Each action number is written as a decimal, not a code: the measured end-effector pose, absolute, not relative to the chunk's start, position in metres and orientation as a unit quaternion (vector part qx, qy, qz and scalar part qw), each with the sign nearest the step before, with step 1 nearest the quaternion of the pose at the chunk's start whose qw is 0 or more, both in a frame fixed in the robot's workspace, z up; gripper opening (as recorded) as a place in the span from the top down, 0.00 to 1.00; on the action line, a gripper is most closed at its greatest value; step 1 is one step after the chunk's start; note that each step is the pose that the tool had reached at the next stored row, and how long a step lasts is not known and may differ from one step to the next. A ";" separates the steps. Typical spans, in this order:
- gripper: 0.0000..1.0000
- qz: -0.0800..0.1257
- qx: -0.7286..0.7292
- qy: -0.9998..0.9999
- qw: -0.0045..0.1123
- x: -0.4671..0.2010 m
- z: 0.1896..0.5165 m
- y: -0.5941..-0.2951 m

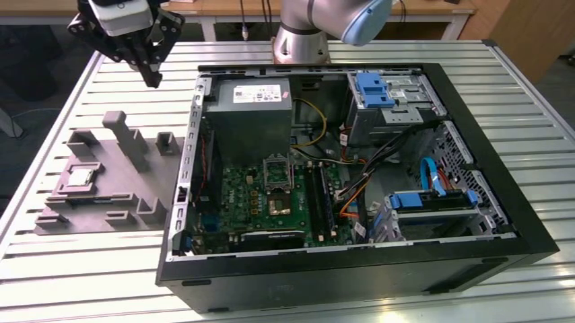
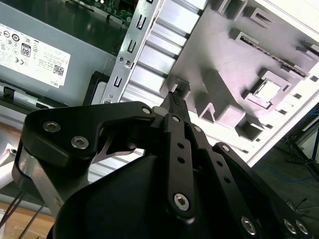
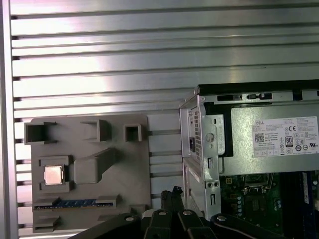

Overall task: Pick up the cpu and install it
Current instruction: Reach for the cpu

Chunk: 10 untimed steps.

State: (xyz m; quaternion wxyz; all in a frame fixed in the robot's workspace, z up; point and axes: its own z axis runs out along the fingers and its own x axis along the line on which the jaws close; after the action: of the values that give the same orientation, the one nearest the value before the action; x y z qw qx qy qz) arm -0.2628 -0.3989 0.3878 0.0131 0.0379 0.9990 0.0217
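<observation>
The cpu (image 1: 83, 176) is a small silvery square chip lying in a recess of the grey fixture block (image 1: 108, 202) on the exterior view's left. It also shows in both wrist views as the cpu (image 2: 269, 90) and cpu (image 3: 54, 175). My black gripper (image 1: 153, 81) hangs above the table behind the fixture, well apart from the chip, its fingers closed together on nothing. The gripper (image 2: 174, 98) points down beside the case wall, and the gripper (image 3: 172, 193) sits between fixture and case. On the motherboard (image 1: 260, 202) lies the metal socket frame (image 1: 277, 173).
The open black computer case (image 1: 503, 222) fills the table's middle and the exterior view's right, with a grey power supply (image 1: 252, 101), blue drive brackets (image 1: 373, 89) and loose cables. Upright posts (image 1: 126, 138) rise from the fixture. The slatted metal table (image 3: 99, 59) surrounds everything.
</observation>
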 end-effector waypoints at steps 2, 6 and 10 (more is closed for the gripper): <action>0.89 0.022 0.038 0.999 0.013 -0.263 0.388 -0.399; 0.89 0.022 0.038 0.999 0.013 -0.265 0.388 -0.399; 0.89 0.022 0.038 0.999 0.013 -0.267 0.388 -0.399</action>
State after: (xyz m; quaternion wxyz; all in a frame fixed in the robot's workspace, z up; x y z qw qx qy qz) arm -0.2669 -0.3989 0.3876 0.0130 0.0379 0.9990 0.0217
